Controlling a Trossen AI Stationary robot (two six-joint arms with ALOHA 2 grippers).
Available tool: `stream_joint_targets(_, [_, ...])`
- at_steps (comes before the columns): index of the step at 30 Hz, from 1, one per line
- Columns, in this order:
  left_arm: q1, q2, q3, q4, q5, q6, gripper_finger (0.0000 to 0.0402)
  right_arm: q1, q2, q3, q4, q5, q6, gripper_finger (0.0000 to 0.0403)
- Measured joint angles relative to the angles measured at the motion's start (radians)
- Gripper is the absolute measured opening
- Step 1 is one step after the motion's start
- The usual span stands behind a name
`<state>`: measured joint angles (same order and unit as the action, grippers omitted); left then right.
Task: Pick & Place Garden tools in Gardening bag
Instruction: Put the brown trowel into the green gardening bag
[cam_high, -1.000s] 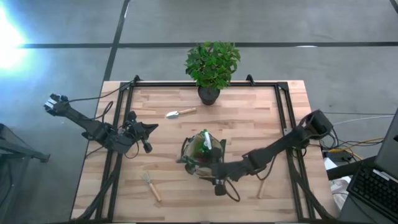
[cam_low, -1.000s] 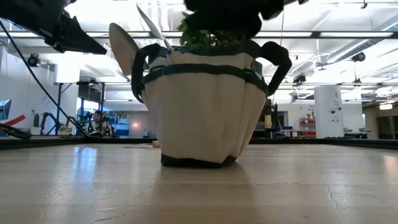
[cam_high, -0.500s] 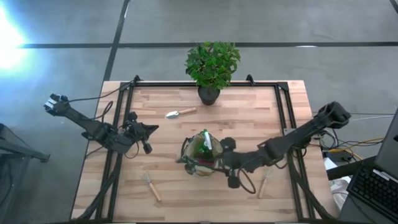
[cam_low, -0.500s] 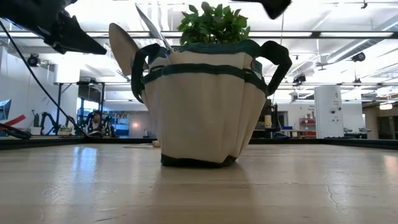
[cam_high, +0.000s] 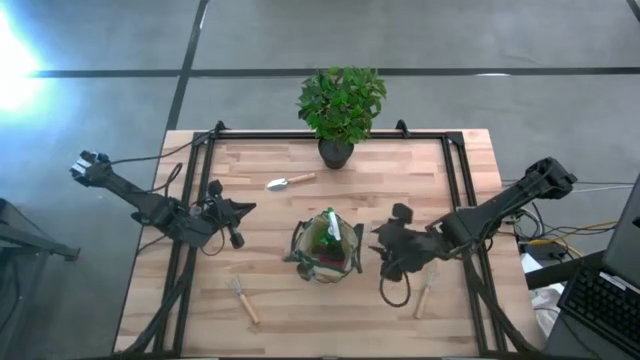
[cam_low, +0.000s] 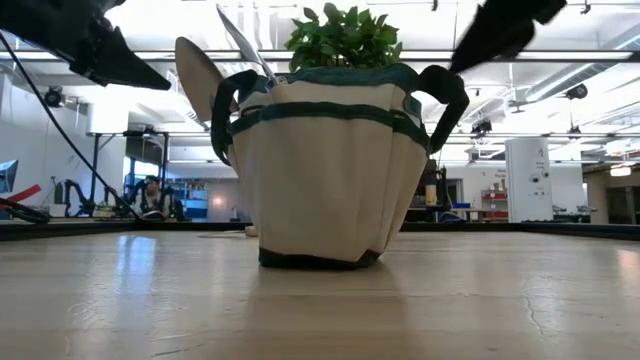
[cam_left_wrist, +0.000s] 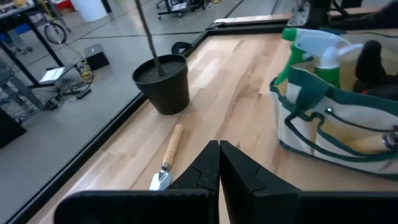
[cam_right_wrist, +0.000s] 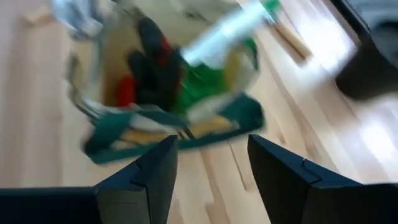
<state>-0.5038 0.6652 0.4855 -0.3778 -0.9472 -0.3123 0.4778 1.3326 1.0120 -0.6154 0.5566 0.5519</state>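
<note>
The gardening bag (cam_high: 325, 250) stands upright on its base mid-table, also in the low view (cam_low: 330, 170). Inside it are a green spray bottle (cam_right_wrist: 214, 59) and a red-and-black tool (cam_right_wrist: 146, 68); a silver tool head (cam_low: 197, 75) sticks up at its side. A trowel (cam_high: 290, 182) lies flat beyond the bag, a hand fork (cam_high: 243, 298) near left, and another wooden-handled tool (cam_high: 425, 292) near right. My right gripper (cam_high: 382, 245) hovers open just right of the bag, pointing at it. My left gripper (cam_high: 246, 208) hangs shut left of the bag, holding nothing.
A leafy potted plant (cam_high: 340, 105) in a dark pot (cam_left_wrist: 163, 84) stands at the table's far edge. Black frame rails (cam_high: 462, 190) run along the table's left and right sides. Bare wood lies between the bag and the near edge.
My right gripper has drawn back from over the bag's near right rim toward the table's right edge, rising and tipping less steeply; its fingers stay open. The bag and the tools on the table have not moved.
</note>
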Motion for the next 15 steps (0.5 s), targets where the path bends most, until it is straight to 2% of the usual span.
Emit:
stream_joint_targets(5, [0.054,0.002,0.007,-0.008,0.104,-0.012,0.0059,0.000,-0.004,0.000,-0.126,0.001,0.122,0.0187])
stream_joint_targets(9, [0.135,0.007,0.026,-0.042,0.179,-0.024,0.0103,0.000,-0.004,0.000,-0.157,-0.004,0.147,0.0187])
stream_joint_targets(15, [0.321,0.031,0.082,-0.116,0.405,0.004,0.0132,0.000,-0.004,0.000,-0.222,-0.003,0.143,0.0187])
